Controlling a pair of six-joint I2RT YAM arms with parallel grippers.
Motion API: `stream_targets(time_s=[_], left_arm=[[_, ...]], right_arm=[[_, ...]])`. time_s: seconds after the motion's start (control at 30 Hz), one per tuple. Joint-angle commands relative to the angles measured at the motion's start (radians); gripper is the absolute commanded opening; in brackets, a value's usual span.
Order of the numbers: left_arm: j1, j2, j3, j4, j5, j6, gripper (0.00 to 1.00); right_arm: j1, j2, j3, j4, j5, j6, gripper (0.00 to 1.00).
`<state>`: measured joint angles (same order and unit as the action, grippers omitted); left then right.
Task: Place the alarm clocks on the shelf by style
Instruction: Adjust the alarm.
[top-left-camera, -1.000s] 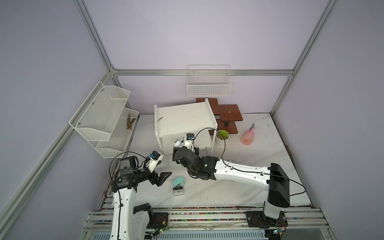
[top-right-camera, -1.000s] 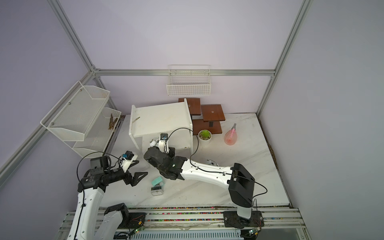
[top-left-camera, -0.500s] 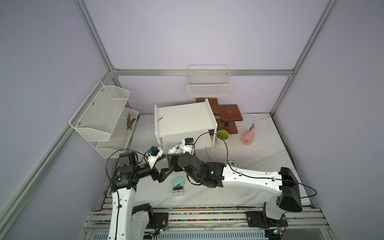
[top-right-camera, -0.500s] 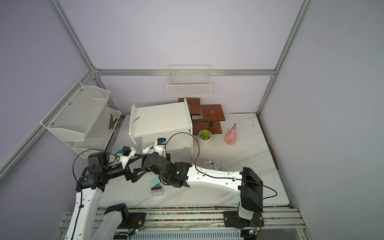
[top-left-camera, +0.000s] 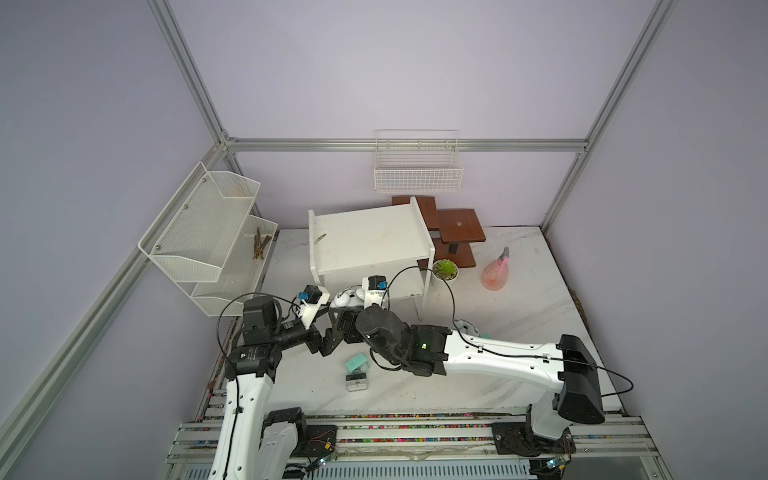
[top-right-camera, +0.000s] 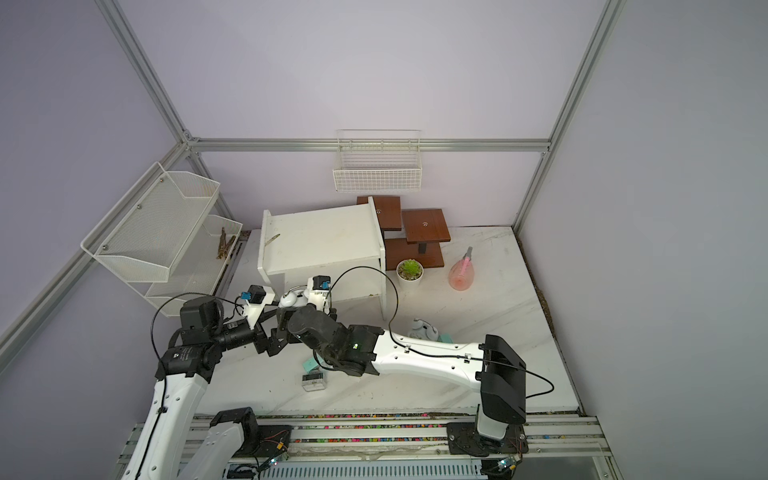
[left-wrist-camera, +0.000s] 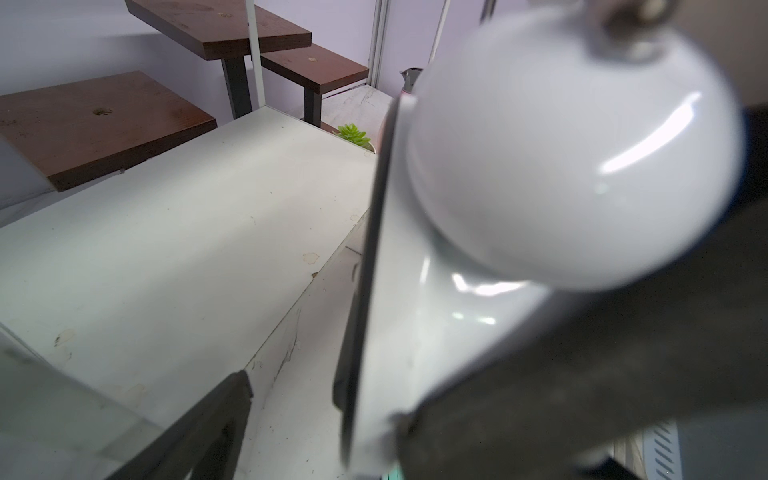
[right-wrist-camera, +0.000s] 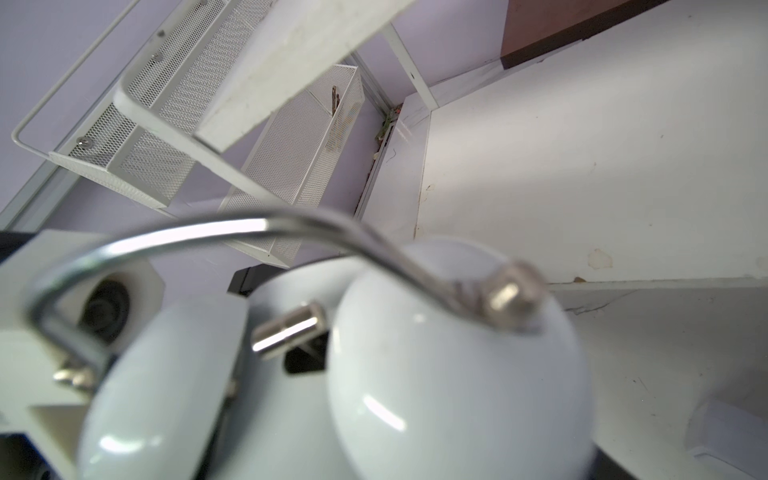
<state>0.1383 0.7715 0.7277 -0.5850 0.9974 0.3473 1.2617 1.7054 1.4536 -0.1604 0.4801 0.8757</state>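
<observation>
Twin-bell clock (top-left-camera: 348, 298) held before the shelf (top-left-camera: 370, 237)
A grey clock (top-left-camera: 356, 381) and mint clock (top-left-camera: 356, 363) lie nearest on the bench (top-left-camera: 498, 299). Beyond, the right end effector (top-left-camera: 347, 319) grips the twin-bell clock; the left end effector (top-left-camera: 328, 337) gapes around it, one finger (left-wrist-camera: 208, 419) clear. The shelf's lower board is just behind.

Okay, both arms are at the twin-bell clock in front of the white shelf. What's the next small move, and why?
Probably close the left gripper on the twin-bell clock. The right gripper holds it off the table just short of the shelf's lower board, and one left finger stands clear of it, so the left jaws do not grip yet.
</observation>
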Motion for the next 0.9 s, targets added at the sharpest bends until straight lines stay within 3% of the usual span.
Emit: stream_targets(time_s=[0.0, 0.13, 0.43, 0.67, 0.8, 0.87], left_arm=[[-0.009, -0.003, 0.011, 0.059, 0.011, -0.039, 0.9], [-0.011, -0.006, 0.01, 0.06, 0.023, -0.031, 0.83], [-0.012, -0.009, 0.012, 0.059, 0.079, -0.026, 0.79], [-0.012, -0.015, 0.008, 0.06, 0.089, -0.027, 0.59], [-0.012, -0.018, 0.003, 0.059, 0.092, -0.034, 0.49], [-0.012, -0.019, 0.002, 0.059, 0.097, -0.044, 0.43]], right_arm=[[0.008, 0.007, -0.005, 0.052, -0.009, -0.001, 0.51], [0.007, 0.016, -0.004, 0.052, -0.006, 0.002, 0.52], [-0.005, 0.005, -0.038, 0.073, -0.028, 0.029, 0.53], [-0.01, -0.007, -0.072, 0.093, -0.022, 0.039, 0.57], [-0.012, -0.018, -0.097, 0.118, -0.005, 0.035, 0.64], [-0.012, -0.028, -0.122, 0.135, 0.007, 0.03, 0.76]])
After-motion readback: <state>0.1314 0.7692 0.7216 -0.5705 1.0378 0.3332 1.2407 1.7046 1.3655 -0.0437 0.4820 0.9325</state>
